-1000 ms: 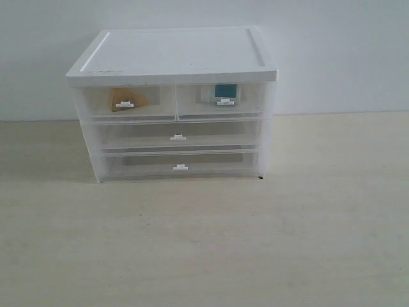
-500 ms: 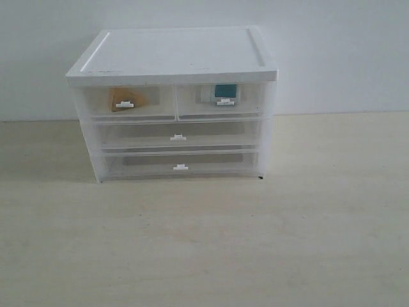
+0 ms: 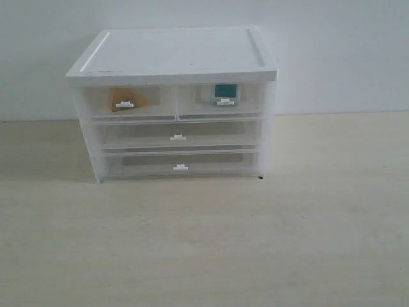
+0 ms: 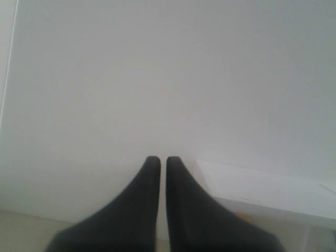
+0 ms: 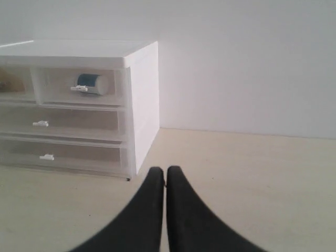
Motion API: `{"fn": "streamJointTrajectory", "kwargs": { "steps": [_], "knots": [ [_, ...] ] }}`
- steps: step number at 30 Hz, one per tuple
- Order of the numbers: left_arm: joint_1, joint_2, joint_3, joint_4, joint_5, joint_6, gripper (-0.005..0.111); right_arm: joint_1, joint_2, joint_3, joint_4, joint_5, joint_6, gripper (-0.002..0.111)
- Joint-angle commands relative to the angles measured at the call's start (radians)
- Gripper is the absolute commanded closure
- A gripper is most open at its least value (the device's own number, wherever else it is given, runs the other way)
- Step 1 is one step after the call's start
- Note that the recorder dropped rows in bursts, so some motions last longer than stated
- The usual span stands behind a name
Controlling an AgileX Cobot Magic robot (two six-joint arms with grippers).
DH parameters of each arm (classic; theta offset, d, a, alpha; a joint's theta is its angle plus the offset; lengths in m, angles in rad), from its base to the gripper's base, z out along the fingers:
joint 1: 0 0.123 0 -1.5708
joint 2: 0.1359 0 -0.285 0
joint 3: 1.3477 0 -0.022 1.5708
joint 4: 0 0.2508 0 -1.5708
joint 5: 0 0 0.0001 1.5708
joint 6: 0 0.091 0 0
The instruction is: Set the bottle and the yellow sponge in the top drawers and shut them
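Note:
The yellow sponge (image 3: pixel 126 98) lies inside the left top drawer (image 3: pixel 128 104), which sits flush with the cabinet front. Inside the right top drawer (image 3: pixel 220 102), also pushed in, lies the bottle (image 3: pixel 220 93), its teal label showing; the right wrist view shows the same bottle (image 5: pixel 93 84). Neither gripper appears in the exterior view. My left gripper (image 4: pixel 159 160) is shut with nothing in it, facing the white wall beside the cabinet's corner. Over the bare table, away from the cabinet, my right gripper (image 5: pixel 160 171) is shut and empty.
The white cabinet (image 3: pixel 176 54) stands at the back of the pale wooden table (image 3: pixel 204 243), against a white wall. Its two full-width lower drawers (image 3: pixel 179 137) are closed.

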Motion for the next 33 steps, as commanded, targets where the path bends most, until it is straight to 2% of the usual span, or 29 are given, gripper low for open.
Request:
{"fn": "streamJointTrajectory", "kwargs": {
  "steps": [1, 6, 8, 13, 21, 33],
  "knots": [
    [-0.001, -0.002, 0.003, 0.001, 0.007, -0.009, 0.103, -0.035, -0.005, 0.004, -0.024, 0.012, 0.016, 0.108],
    [-0.001, -0.002, 0.003, 0.001, 0.007, -0.009, 0.103, -0.147, -0.005, 0.004, -0.037, 0.016, 0.064, 0.108],
    [-0.001, -0.002, 0.003, 0.001, 0.007, -0.009, 0.103, -0.161, -0.005, 0.004, -0.082, 0.016, 0.114, 0.108],
    [-0.001, -0.002, 0.003, 0.001, 0.007, -0.009, 0.103, -0.161, -0.005, 0.004, -0.148, 0.016, 0.178, 0.108],
    [-0.001, -0.002, 0.003, 0.001, 0.007, -0.009, 0.103, -0.161, -0.005, 0.004, -0.179, 0.024, 0.127, 0.108],
    [-0.001, -0.002, 0.003, 0.001, 0.007, -0.009, 0.103, -0.161, -0.005, 0.004, -0.136, 0.032, 0.133, 0.108]
  ]
}}
